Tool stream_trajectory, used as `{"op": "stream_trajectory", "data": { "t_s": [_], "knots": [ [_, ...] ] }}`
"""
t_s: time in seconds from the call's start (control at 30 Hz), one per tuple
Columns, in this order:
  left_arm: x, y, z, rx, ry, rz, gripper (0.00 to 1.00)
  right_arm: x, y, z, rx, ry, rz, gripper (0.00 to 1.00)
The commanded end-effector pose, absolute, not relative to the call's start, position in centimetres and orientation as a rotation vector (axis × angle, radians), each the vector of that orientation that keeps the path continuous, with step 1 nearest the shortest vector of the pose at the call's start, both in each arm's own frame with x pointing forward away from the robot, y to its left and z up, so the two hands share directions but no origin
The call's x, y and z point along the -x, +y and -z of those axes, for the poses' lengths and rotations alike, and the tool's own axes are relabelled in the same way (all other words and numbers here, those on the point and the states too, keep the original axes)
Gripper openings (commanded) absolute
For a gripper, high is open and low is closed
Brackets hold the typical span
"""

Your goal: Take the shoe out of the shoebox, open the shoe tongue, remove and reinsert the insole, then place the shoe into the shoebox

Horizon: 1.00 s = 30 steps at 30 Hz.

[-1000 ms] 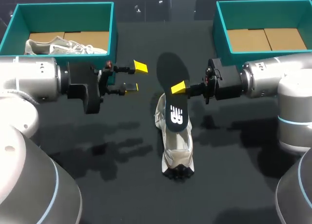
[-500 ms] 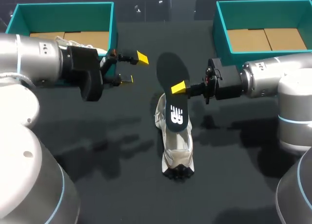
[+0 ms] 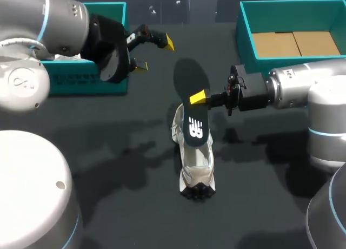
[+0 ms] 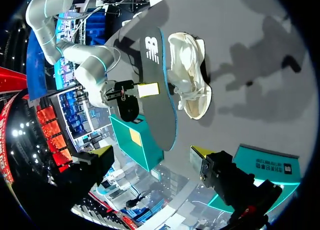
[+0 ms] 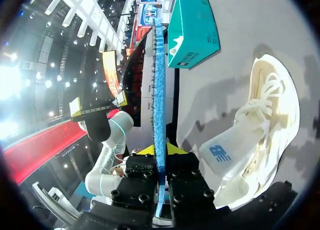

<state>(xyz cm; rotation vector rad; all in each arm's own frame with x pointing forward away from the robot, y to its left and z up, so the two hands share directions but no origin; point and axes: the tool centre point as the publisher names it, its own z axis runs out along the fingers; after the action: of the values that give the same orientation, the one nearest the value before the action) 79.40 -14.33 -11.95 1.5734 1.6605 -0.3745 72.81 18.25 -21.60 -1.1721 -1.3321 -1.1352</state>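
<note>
right jaws pinching insole (image 3: 192,124), shoe (image 3: 197,169) on table (image 3: 124,205)

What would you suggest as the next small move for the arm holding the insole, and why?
Probably lower the right tool a little, tipping the insole toward the shoe's opening. The insole is out, clamped between that tool's fingers above the shoe, which lies on the table. The left tool is open, off by the left shoebox, so go gently: nothing steadies the shoe.

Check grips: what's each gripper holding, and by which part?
Right gripper is shut on the insole, pinching its side edge about mid-length. Left gripper is open and holds nothing.
</note>
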Motion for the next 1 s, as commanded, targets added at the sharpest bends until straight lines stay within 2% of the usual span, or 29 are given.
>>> {"op": "stream_trajectory", "data": {
  "t_s": [0.03,0.53,1.0],
  "knots": [
    [-79.5,-14.7,12.0,-1.607,1.728,0.305,1.00,-72.7,18.4,21.6,1.175,-1.333,1.135,0.00],
    [-82.2,-17.5,8.5,-1.744,1.850,0.448,1.00,-72.7,18.4,21.6,1.175,-1.333,1.135,0.00],
    [-84.1,-21.6,8.4,-1.888,2.065,0.317,1.00,-72.7,18.4,21.6,1.175,-1.333,1.135,0.00]
  ]
}}
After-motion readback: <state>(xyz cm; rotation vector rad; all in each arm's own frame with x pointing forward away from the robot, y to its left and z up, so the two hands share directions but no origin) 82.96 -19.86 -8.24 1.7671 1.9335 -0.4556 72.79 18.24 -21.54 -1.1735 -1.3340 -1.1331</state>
